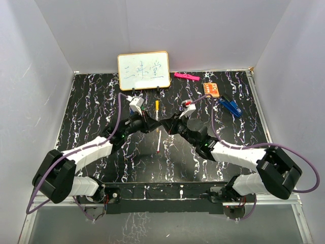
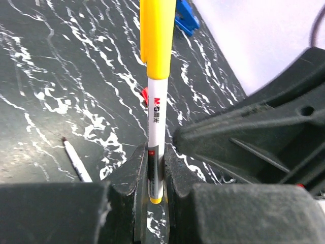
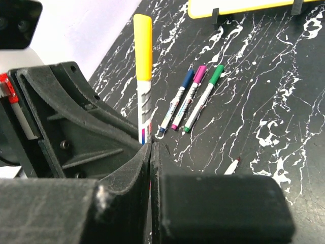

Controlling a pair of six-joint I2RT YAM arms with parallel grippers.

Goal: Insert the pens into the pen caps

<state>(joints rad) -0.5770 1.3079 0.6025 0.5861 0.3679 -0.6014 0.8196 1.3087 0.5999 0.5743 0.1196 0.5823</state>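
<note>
My left gripper [image 2: 155, 152] is shut on the lower barrel of a white pen [image 2: 156, 114] that wears a yellow cap [image 2: 157, 30]. In the top view that pen [image 1: 157, 109] points away from where the left gripper [image 1: 151, 123] and the right gripper [image 1: 166, 125] meet. The right gripper [image 3: 152, 145] is shut with its jaws pressed together, and the yellow-capped pen [image 3: 143, 76] rises just past their tips. An uncapped pen with a red tip [image 1: 159, 142] lies on the table. A small red cap [image 2: 144, 94] lies behind the held pen.
Three capped pens, blue [image 3: 177, 99], pink [image 3: 191, 95] and green [image 3: 204, 97], lie side by side. A whiteboard [image 1: 143, 71] stands at the back. A pink bar [image 1: 186, 76], an orange card [image 1: 212, 89] and a blue clip [image 1: 231, 105] lie at the back right.
</note>
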